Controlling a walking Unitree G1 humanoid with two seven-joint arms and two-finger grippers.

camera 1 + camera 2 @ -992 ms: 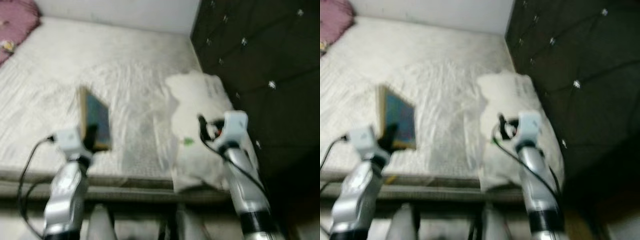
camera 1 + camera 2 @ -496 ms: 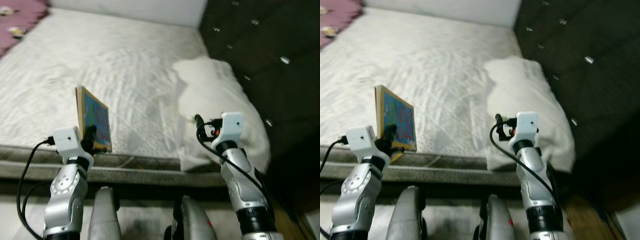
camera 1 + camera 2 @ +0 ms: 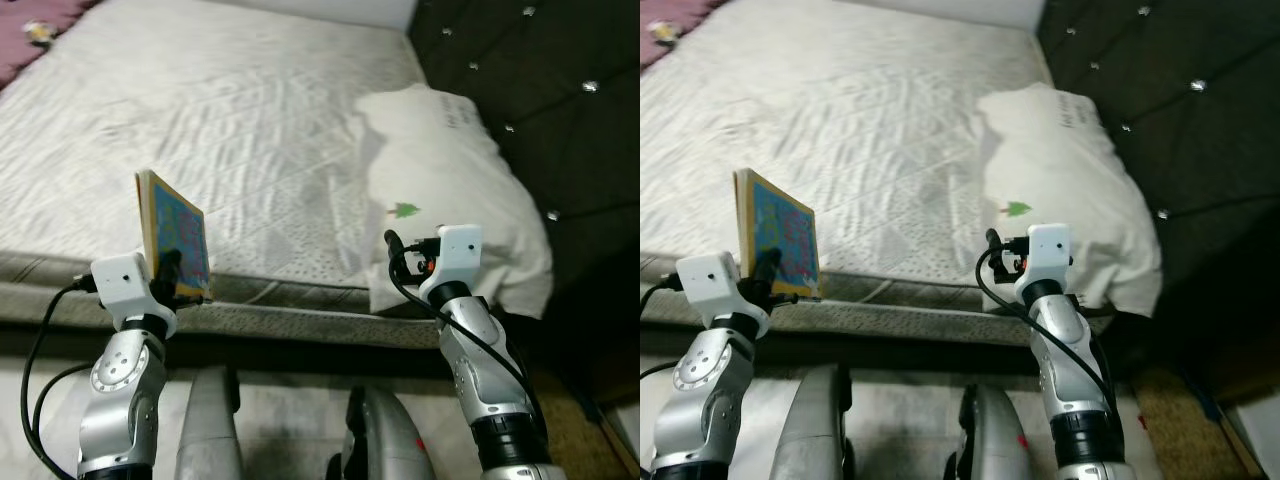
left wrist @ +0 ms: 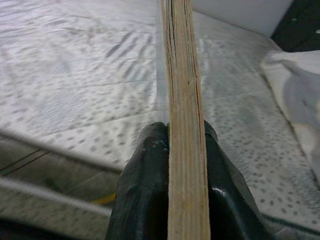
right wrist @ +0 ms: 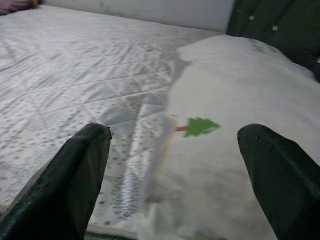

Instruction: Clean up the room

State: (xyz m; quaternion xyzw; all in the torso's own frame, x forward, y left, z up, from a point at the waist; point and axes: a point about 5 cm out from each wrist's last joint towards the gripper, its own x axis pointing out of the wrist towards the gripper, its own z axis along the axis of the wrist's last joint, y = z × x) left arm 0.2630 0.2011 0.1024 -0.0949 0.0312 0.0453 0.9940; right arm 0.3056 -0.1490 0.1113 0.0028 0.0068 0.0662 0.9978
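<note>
Our left gripper has its jaws clamped on a book, held upright over the near edge of the bed. Our right gripper hovers with jaws wide before the pillow.

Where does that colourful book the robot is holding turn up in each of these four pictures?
Left eye view: book, upright in the left gripper, before the bed's near edge.
Right eye view: book, same grip, lower left.
Left wrist view: book edge-on, clamped between the black fingers.
Right wrist view: not in it.
Shared landmark: the white pillow with a green tree.
</note>
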